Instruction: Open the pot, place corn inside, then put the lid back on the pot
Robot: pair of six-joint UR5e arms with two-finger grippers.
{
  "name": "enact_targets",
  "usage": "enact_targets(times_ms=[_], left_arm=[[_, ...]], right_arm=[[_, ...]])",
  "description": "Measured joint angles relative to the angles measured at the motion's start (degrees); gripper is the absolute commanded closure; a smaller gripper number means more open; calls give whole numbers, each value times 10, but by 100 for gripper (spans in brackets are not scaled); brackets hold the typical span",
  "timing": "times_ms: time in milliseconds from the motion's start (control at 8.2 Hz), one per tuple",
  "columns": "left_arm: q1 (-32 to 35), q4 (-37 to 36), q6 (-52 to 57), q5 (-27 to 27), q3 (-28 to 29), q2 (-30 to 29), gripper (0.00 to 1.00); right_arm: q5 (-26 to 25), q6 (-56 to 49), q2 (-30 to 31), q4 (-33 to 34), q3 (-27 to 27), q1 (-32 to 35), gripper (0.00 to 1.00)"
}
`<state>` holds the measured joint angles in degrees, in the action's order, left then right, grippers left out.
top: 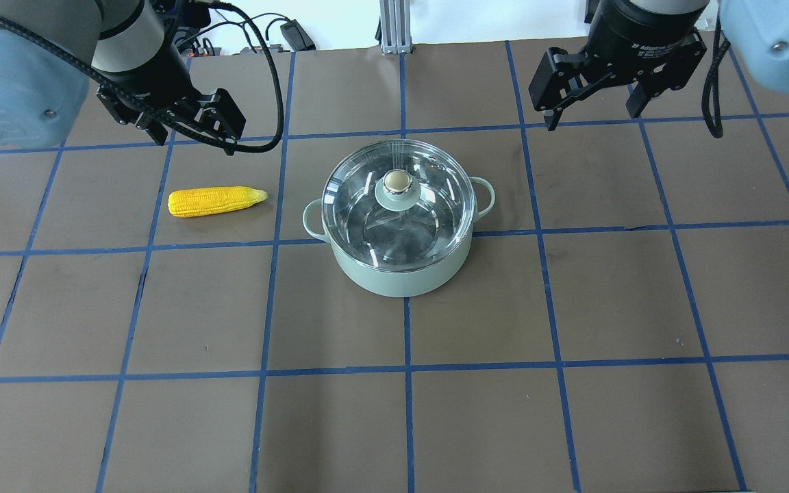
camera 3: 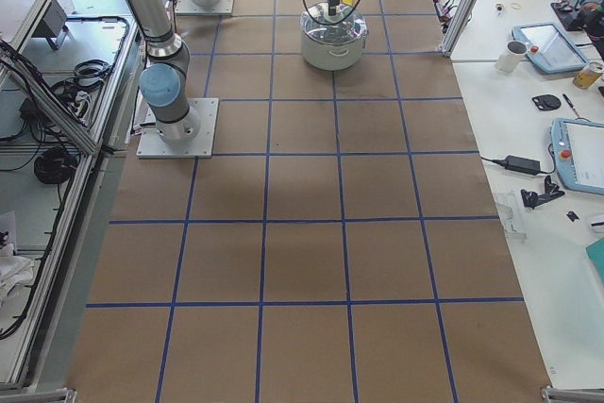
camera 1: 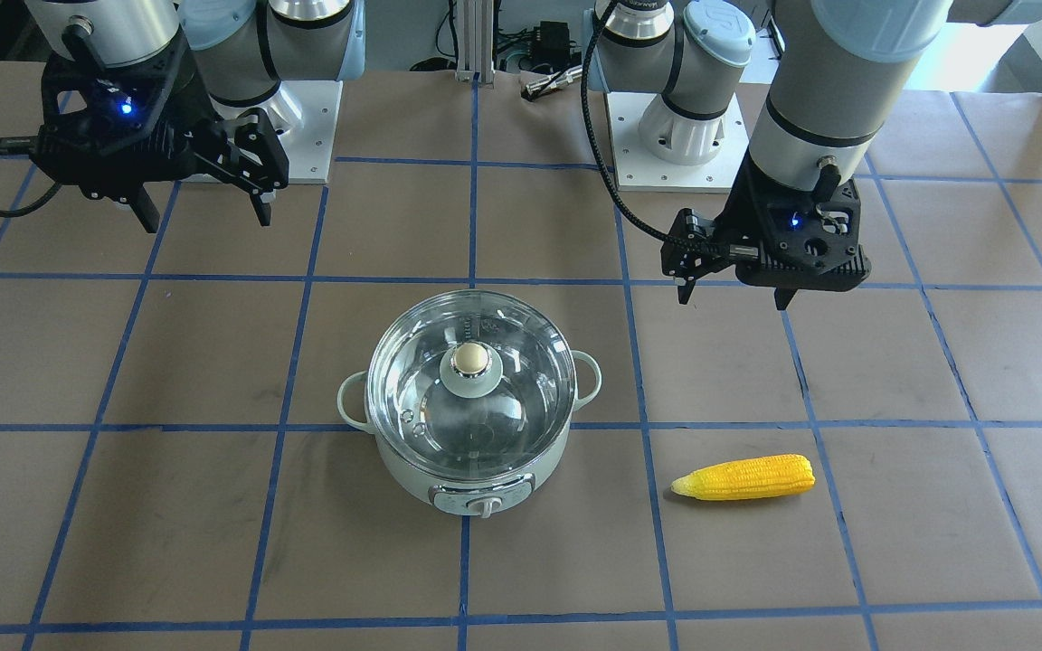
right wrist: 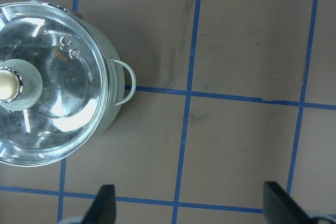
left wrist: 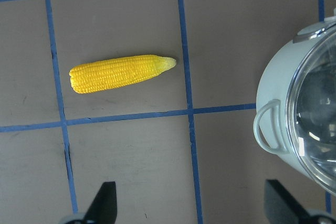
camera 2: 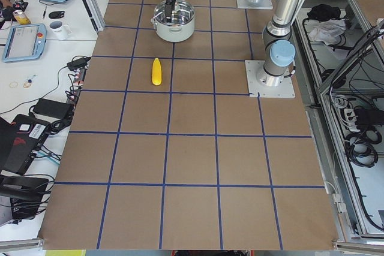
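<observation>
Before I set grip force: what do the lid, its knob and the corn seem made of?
Lid: apparently clear glass; see-through, with sharp glints. Knob: glossy beige, perhaps plastic or wood. Corn: matte yellow, ribbed kernels; probably moulded plastic or rubber.

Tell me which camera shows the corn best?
The left wrist view: the corn lies whole and large there, kernels and pale pointed tip clear. The overhead and front-facing views show it whole but smaller. The exterior left view shows a small yellow strip, the exterior right only a yellow speck. The right wrist view misses it.
</observation>
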<state>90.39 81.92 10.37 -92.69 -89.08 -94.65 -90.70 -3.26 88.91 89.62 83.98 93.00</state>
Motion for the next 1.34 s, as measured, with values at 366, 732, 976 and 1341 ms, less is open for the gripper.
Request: enact_targets(times_ms=[366,732,976,1341], left_arm=[[-24,-22,285,-1,1,-18,0],[-87,-90,532,0,1,-84,0],[-110,-128,646,0,0,-131,0],[-114,-149,724,0,-1,-190,0]], right_arm=[[22,40,-34,45,-11,20,0],[27,142,-83,98,-18,80,0],[27,209,-120,146,-18,120,0],[27,299,-178,209,-18,169,0]])
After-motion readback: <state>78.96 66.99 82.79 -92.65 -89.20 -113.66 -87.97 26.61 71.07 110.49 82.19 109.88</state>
